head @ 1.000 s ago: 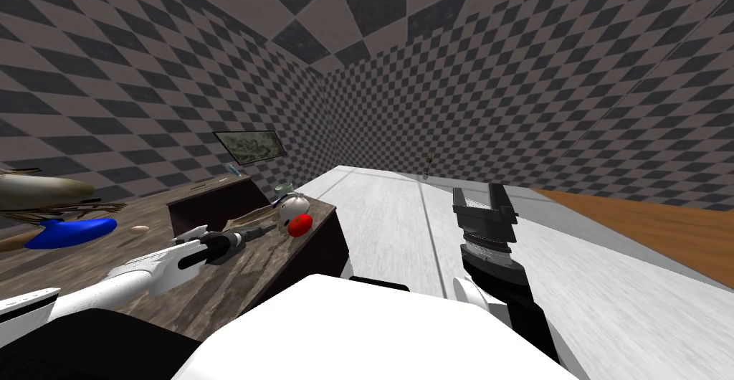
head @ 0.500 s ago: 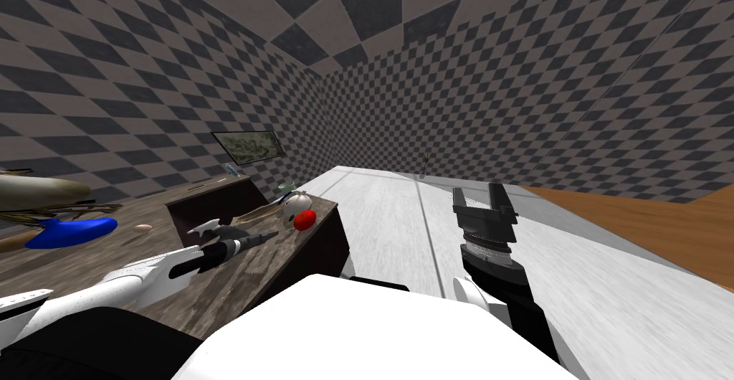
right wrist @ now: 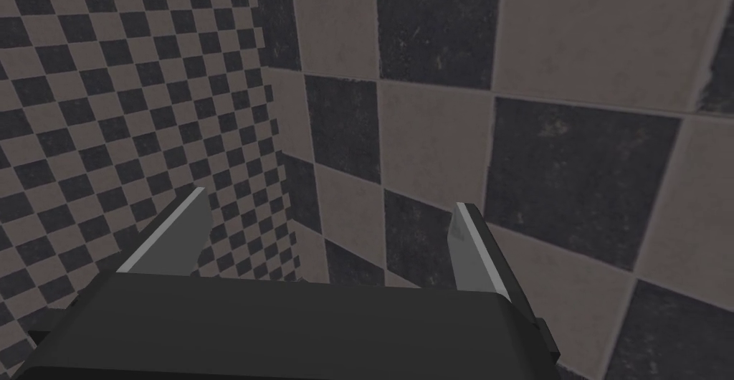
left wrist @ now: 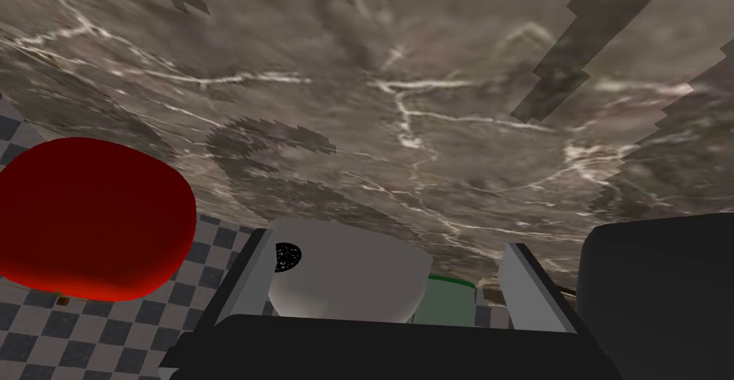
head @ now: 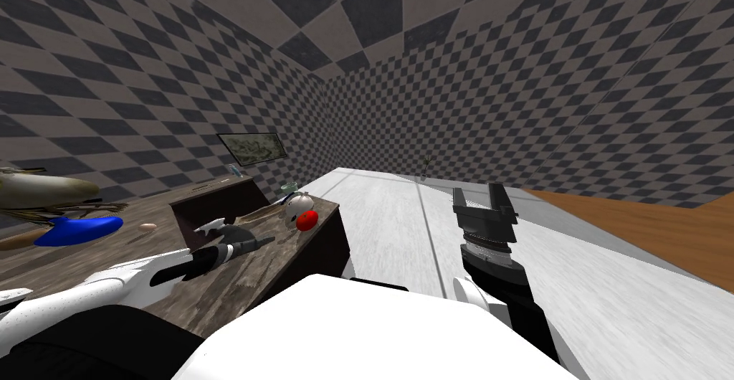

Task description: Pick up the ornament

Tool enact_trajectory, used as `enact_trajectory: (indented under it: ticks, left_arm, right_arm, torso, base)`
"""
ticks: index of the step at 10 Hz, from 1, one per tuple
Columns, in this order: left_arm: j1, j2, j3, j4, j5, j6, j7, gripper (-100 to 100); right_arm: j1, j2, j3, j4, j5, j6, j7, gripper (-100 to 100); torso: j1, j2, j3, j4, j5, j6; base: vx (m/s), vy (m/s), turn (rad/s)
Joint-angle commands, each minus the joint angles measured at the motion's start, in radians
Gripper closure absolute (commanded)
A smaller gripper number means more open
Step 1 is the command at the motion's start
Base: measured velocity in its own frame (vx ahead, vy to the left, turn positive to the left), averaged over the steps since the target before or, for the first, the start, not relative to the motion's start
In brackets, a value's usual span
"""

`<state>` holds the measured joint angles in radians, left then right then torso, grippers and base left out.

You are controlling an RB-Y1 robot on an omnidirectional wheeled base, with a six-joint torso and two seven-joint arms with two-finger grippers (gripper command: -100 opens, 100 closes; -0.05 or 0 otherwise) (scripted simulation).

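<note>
The pale grey, rounded ornament with a small black spot [left wrist: 344, 279] sits at the far right corner of the dark, marble-veined tabletop [left wrist: 430, 74], close to its right edge. Near it, not touching, lies a glossy red rounded lump [left wrist: 93, 218] (whether that is part of the ornament or a separate piece, I cannot tell). In the left wrist view the left pincer [left wrist: 387, 243] has its two blades spread wide with the ornament still ahead of their tips, nearer one blade than the other and not clamped. Just beyond the ornament, partly hidden by it, stands a pale green cup [left wrist: 444, 300]. In the head view the left pincer [head: 240, 234] reaches low over the tabletop, a little to the left of the ornament [head: 296, 206] and the red lump [head: 307, 219]. Farther left on the tabletop stand a dark brown box [head: 215, 207], a small pale oval item [head: 148, 226] and a bright blue curved object [head: 79, 230]. The right pincer [head: 480, 198] is held up well to the right, over a white planked surface [head: 401, 232], with its blades apart and nothing between them.
</note>
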<state>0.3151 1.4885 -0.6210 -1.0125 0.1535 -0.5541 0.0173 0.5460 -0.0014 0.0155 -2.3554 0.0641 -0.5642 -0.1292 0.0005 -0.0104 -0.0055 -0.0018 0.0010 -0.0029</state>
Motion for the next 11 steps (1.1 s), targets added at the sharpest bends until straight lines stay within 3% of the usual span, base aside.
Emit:
enact_trajectory:
  ticks: [1,6,9,10,11]
  left_arm:
    - [0.014,0.029,-0.003,-0.017,0.002,-0.015,0.02,-100]
    - [0.055,0.095,0.003,-0.058,0.01,-0.058,0.055,-100]
    - [0.062,0.102,0.003,-0.063,0.009,-0.064,0.06,-100]
    - [0.062,0.103,0.003,-0.064,0.009,-0.065,0.061,0]
    - [0.056,0.073,0.009,-0.049,-0.001,-0.055,0.051,-100]
  right_arm:
    - [0.0,0.0,0.0,0.0,0.0,0.0,0.0,0]
    - [0.0,0.0,0.0,0.0,0.0,0.0,0.0,0]
    - [0.0,0.0,0.0,0.0,0.0,0.0,0.0,0]
    - [0.0,0.0,0.0,0.0,0.0,0.0,0.0,0]
    - [0.0,0.0,0.0,0.0,0.0,0.0,0.0,0]
  torso:
    - [0.0,0.0,0.0,0.0,0.0,0.0]
    - [-0.004,-0.009,-0.006,-0.002,-0.001,0.001]
    - [-0.001,-0.006,-0.004,-0.002,0.0,0.001]
    - [0.0,-0.001,-0.001,-0.001,0.0,0.001]
    - [0.001,0.004,0.002,0.0,0.0,0.0]
  base:
    - [0.183,-0.017,0.073]
    - [0.211,-0.043,0.057]
    - [0.159,-0.02,0.031]
    - [0.016,-0.002,-0.004]
    - [0.022,0.003,-0.075]
